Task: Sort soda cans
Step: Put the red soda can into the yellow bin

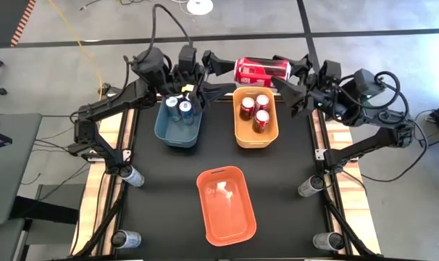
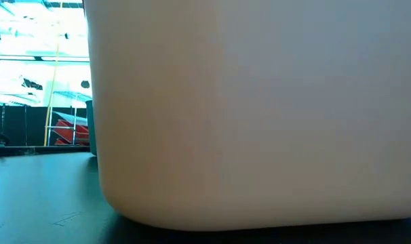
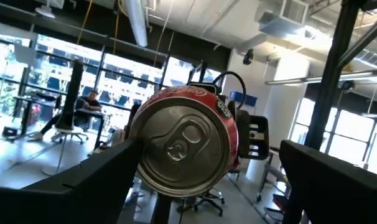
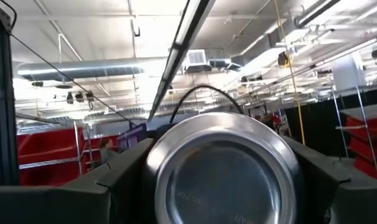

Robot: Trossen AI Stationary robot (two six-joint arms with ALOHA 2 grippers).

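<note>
Both arms were raised at the far edge of the surface (image 1: pixel 169 188), facing each other. The right tool (image 1: pixel 286 71) clamped a red can (image 1: pixel 261 69) held sideways in the air; the left tool (image 1: pixel 218 67) stood open around its top end. The can was glossy red, with a silver lid and pull-tab.

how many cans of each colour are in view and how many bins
red cans: 4, three in the yellow-orange bin and one held sideways between the two arms above the table's far edge
blue cans: 2, in the blue bin
silver-grey cans: 4, near the table's corners, e.g.
bins: 3, the third an orange bin holding no can
total: 10 cans, 3 bins
</note>
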